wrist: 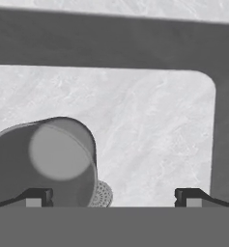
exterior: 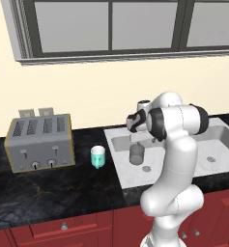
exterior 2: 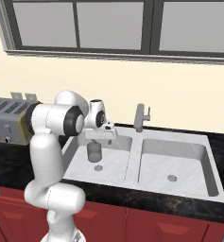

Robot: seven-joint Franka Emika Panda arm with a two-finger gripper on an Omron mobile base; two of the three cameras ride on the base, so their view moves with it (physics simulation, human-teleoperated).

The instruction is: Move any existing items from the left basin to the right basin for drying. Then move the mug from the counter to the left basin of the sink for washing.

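The plain dull-grey cylindrical cup [wrist: 48, 161] stands upright on the floor of the narrower light-grey steel left basin [wrist: 150, 130], long axis vertical, open mouth pointing up toward the two-finger gripper [wrist: 111, 197]. The gripper's dark fingertips [wrist: 38, 197] are spread wide apart, holding nothing. The cup lies below and around the left fingertip, beside the round drain [wrist: 102, 194].

base views: behind arm, left/right, both on sink [exterior: 217, 140] | hand view: close, down into basin
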